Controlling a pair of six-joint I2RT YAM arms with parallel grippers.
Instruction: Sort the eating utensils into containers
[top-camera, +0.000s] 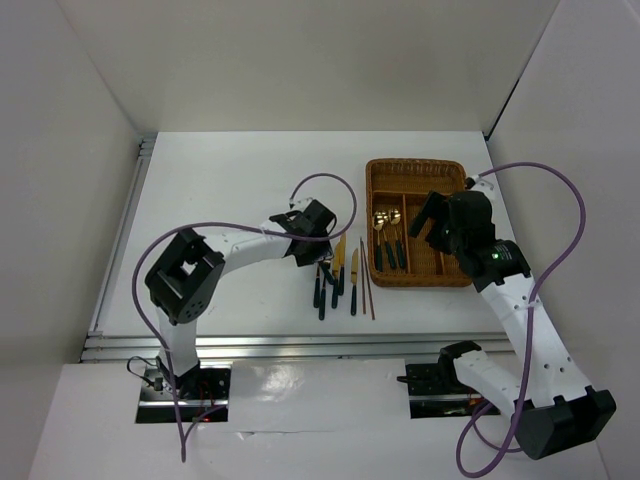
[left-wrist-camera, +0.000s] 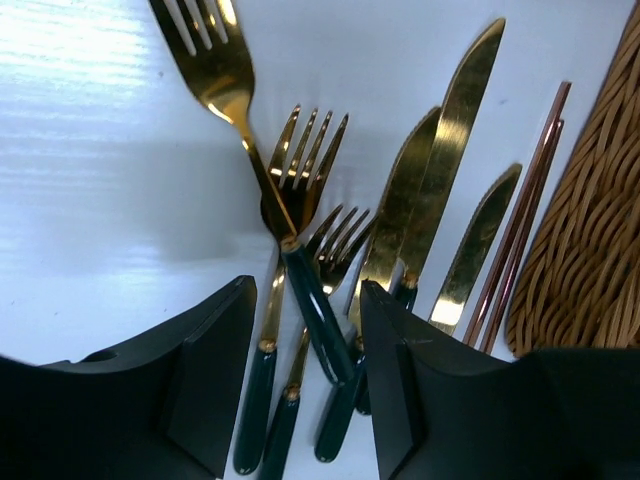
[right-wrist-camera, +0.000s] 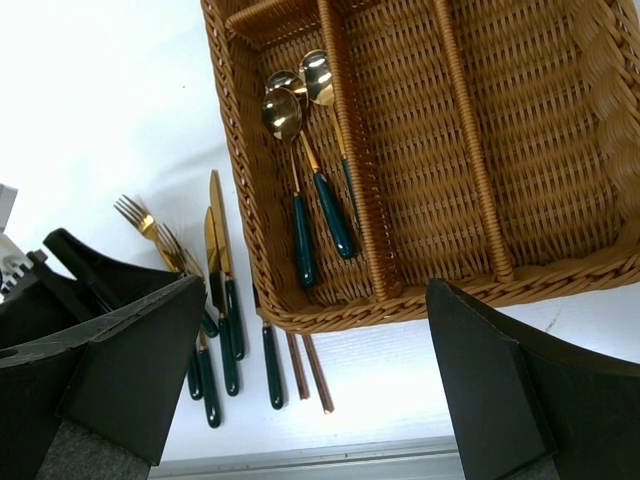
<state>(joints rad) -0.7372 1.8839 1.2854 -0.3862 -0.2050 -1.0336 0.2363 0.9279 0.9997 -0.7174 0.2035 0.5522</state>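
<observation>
A brown wicker tray (top-camera: 415, 166) lies at the right, with three gold spoons (top-camera: 388, 236) in its left compartment (right-wrist-camera: 300, 150). On the table left of it lie three knives (top-camera: 341, 258), forks (top-camera: 322, 290) and thin brown chopsticks (top-camera: 367, 280). My left gripper (top-camera: 316, 243) is low over the forks, jaws open (left-wrist-camera: 305, 325). One tilted fork (left-wrist-camera: 240, 100) crosses two others (left-wrist-camera: 305, 160), its dark handle (left-wrist-camera: 318, 320) between the fingers, against the right one (left-wrist-camera: 410, 380). Knives (left-wrist-camera: 450, 170), chopsticks (left-wrist-camera: 525, 210) and the tray's wall (left-wrist-camera: 590, 230) lie to the right. My right gripper (top-camera: 432, 222) hangs open and empty (right-wrist-camera: 315, 290) over the tray's near rim (right-wrist-camera: 450, 295).
The tray's middle and right compartments (right-wrist-camera: 540, 130) hold nothing. An aluminium rail (top-camera: 300, 345) runs along the table's near edge, close below the chopstick tips (right-wrist-camera: 320, 385). White walls enclose the table. Purple cables (top-camera: 330, 180) loop above both arms.
</observation>
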